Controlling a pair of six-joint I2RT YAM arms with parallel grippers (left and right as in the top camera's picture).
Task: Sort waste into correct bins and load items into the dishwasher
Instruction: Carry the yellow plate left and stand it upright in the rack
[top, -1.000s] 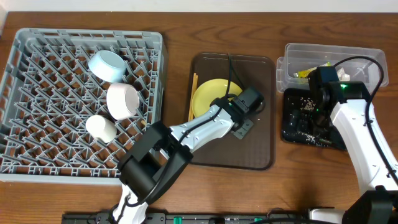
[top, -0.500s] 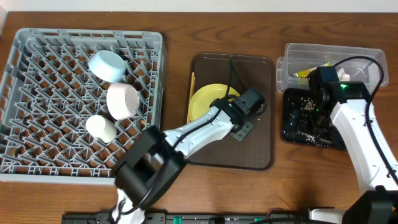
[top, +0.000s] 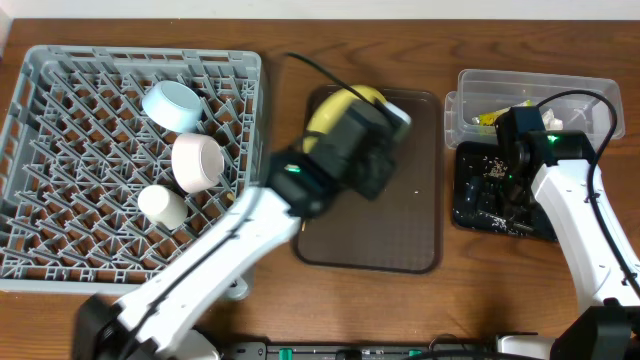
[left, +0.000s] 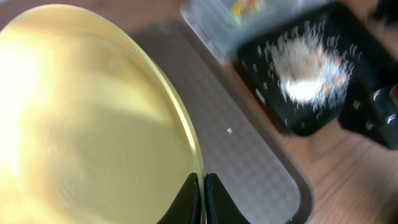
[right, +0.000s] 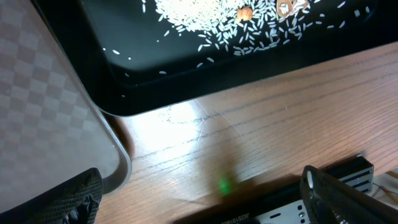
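The left gripper (left: 203, 190) is pinched tight on the rim of the yellow plate (left: 93, 124), over the brown serving tray (left: 249, 162). From overhead both are smeared, and the plate is mostly hidden. The right gripper (right: 205, 196) gapes wide and empty beside the black tray (right: 93, 68). White lettering on a black strip (right: 249, 218) is unreadable.

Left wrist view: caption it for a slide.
Left gripper pinches the yellow plate by its rim over the brown serving tray, black tray beyond.
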